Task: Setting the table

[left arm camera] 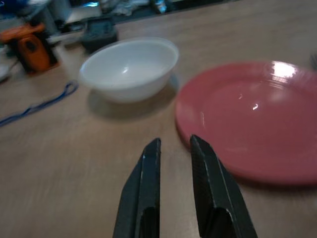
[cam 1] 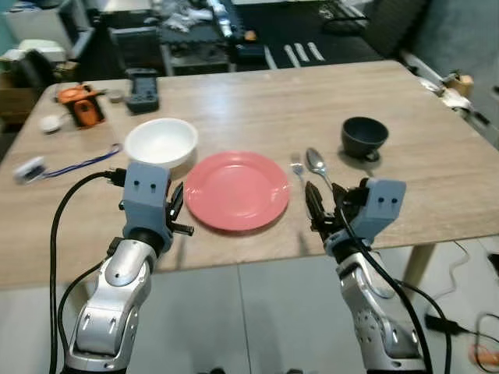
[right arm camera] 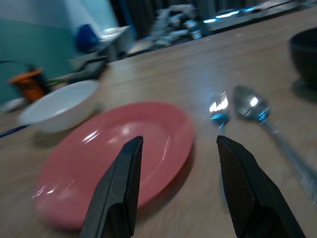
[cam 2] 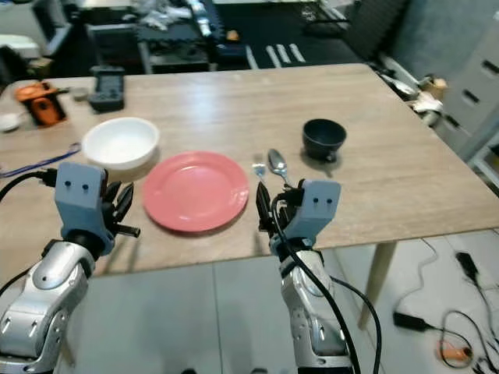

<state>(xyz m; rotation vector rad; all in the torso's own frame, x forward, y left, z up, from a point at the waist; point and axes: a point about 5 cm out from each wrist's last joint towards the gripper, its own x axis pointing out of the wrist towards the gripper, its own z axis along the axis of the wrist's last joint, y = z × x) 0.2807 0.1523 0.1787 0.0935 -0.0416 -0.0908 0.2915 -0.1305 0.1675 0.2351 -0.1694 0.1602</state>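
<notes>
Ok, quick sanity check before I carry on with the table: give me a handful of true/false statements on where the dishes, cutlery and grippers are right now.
1. The white bowl sits on the robot's left of the pink plate. True.
2. The spoon lies on the plate. False: it lies on the table, on the plate's right, beside the fork.
3. The right gripper is open and holds nothing. True.
4. The dark bowl is stacked inside the white bowl. False: it stands alone on the table, beyond the spoon on the right.
5. The left gripper grips the plate's rim. False: it is short of the plate, touching nothing.
</notes>
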